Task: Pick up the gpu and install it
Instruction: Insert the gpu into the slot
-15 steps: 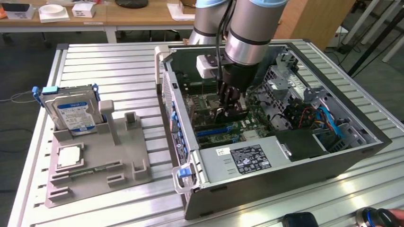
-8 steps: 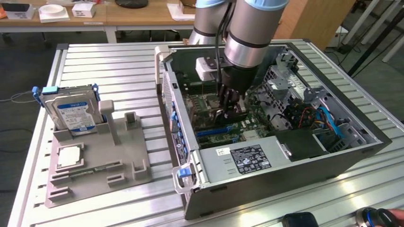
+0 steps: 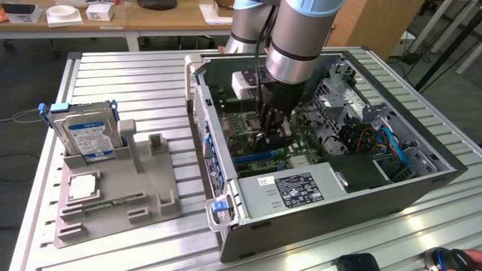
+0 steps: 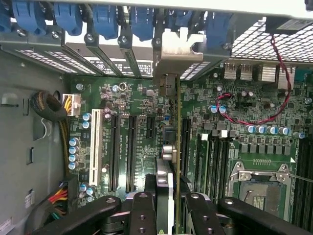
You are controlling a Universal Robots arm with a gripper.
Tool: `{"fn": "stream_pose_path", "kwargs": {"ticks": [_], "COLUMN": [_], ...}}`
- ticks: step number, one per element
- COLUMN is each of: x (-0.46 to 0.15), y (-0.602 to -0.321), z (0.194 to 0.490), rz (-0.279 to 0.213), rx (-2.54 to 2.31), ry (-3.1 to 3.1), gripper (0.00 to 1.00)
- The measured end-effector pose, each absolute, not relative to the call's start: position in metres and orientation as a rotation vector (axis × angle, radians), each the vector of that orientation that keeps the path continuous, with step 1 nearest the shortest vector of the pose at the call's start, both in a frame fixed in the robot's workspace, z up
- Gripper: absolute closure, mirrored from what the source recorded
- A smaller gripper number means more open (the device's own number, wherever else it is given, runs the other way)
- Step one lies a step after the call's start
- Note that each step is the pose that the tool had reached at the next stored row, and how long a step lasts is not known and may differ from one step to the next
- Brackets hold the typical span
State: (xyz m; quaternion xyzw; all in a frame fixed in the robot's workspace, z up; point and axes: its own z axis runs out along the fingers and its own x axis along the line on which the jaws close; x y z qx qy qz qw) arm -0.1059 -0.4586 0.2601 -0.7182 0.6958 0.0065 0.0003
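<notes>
Exterior view: we see the gripper [image 3: 272, 129] lowered deep inside the open computer case [image 3: 421, 186], just above the green motherboard [image 3: 297, 149]. The power supply [image 3: 301, 189] lies close by, toward the camera from the fingers. Well apart from the gripper, out on the slatted table [image 3: 121, 73] at the exterior view's left, a grey fixture [image 3: 150, 180] holds a hard drive [image 3: 84, 131] standing upright and a processor chip [image 3: 81, 186] lying flat

Wrist view: we look along the two black fingers [image 4: 142, 213], which are drawn in tight and clamp the gpu [image 4: 166, 176] between them. The card shows edge-on, running straight ahead from the gripper [image 4: 169, 205] over the motherboard's black expansion slots. Its grey metal end [image 4: 168, 61] sits at the case's rear wall, under the row of blue clips [image 4: 105, 19]. A white slot [image 4: 95, 147] lies to one side of the held card and the processor socket [image 4: 259, 188] to the other, both near the fingertips
</notes>
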Motion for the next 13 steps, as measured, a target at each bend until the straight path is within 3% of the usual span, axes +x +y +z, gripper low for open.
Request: {"fn": "stream_pose_path", "kwargs": {"ticks": [13], "x": [-0.1076], "y": [-0.4590], "z": [0.2513], "rz": [0.020], "rx": [-2.255], "ry": [2.185], "gripper": [0.72]}}
